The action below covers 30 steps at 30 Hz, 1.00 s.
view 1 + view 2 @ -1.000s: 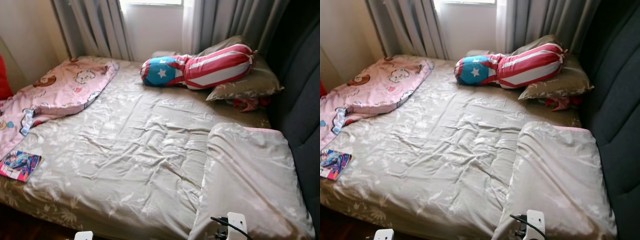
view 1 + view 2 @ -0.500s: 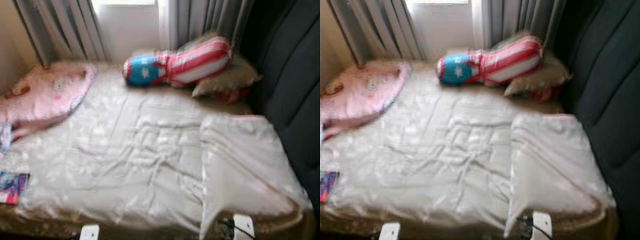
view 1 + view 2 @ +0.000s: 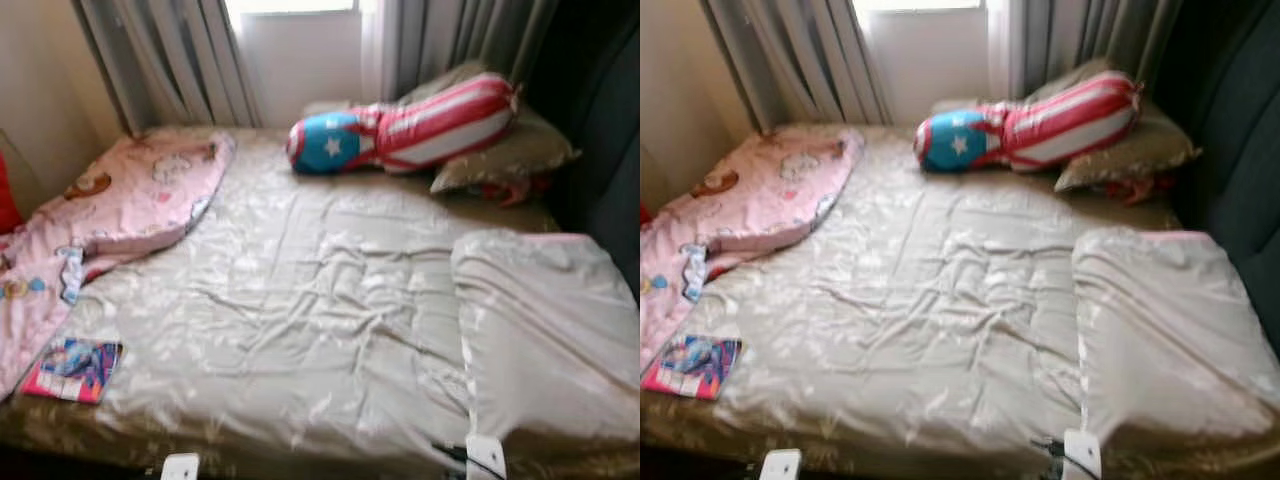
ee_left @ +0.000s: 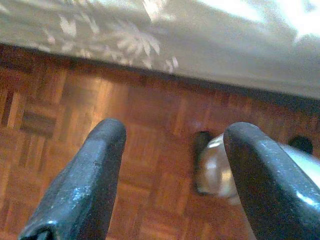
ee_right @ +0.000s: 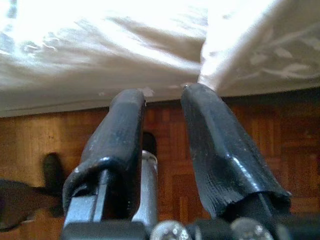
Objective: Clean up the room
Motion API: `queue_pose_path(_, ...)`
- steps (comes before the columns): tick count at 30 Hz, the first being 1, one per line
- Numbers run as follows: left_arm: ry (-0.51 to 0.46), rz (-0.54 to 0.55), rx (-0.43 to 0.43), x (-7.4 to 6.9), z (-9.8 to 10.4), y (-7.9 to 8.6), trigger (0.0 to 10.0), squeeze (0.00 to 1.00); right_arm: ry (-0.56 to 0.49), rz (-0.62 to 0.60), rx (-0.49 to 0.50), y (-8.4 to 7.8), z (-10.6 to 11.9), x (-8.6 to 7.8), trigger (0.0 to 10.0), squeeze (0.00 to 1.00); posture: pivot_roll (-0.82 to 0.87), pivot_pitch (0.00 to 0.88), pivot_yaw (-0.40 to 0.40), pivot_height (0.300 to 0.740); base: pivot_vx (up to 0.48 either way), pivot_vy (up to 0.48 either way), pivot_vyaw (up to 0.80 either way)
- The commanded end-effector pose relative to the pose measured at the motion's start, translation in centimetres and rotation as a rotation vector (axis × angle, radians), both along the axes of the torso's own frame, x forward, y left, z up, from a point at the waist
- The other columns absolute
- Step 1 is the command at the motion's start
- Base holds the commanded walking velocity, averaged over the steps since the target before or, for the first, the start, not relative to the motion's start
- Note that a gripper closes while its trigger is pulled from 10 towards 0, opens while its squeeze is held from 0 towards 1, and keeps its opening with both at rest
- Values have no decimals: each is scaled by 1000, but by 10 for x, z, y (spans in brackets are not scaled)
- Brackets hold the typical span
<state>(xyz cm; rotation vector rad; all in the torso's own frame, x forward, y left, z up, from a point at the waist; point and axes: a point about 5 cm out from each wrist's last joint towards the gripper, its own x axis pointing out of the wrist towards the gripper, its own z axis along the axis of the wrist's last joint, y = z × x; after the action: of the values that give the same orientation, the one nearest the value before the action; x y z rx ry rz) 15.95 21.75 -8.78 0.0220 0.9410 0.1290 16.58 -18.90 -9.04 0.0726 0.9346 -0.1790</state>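
A bed [image 3: 300,300] with a crumpled beige sheet lies in front of me. On its left side lies a pink cartoon blanket [image 3: 120,200], and a colourful book [image 3: 72,356] rests near the front left corner. A red-and-white striped bolster with a blue star end [image 3: 400,130] leans on beige pillows [image 3: 505,155] at the head. A folded beige duvet [image 3: 550,330] covers the right side. My left gripper [image 4: 175,135] hangs open over the wooden floor beside the bed's edge. My right gripper [image 5: 164,95] hangs low by the bed's edge with a narrow gap and nothing between its fingers.
Grey curtains [image 3: 170,60] and a window stand behind the bed. A dark padded headboard [image 3: 610,120] runs along the right. Parquet floor [image 4: 60,110] lies below the bed's front edge. Something red [image 3: 8,195] shows at the far left.
The camera swung right and blurred, then came back left and a little lower. The things on the bed have not moved. Both arms still hang low.
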Motion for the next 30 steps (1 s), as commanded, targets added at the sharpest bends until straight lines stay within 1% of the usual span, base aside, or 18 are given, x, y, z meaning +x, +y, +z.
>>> queue_pose_path(1,15,5,24,-4,0,9,10000,0,-15,15,21,9,1,6,10000,0,13,0,14,740,0,382,0)
queue_pose_path(9,14,5,23,-3,0,8,10000,0,-12,28,22,10,1,6,10000,0,10,0,16,740,0,382,0)
queue_pose_path(19,12,7,23,-2,1,8,10000,0,-8,59,25,15,1,7,10000,0,14,0,15,740,0,372,0)
queue_pose_path(22,13,7,23,-2,0,8,10000,0,-7,75,22,16,1,7,10000,0,12,0,15,740,0,384,754)
queue_pose_path(26,13,3,22,-2,0,7,10000,0,-5,63,29,16,1,6,10000,0,12,0,14,740,0,384,681)
queue_pose_path(30,13,4,21,-3,0,7,10000,0,-10,57,33,16,1,7,10000,0,13,0,13,740,0,383,0)
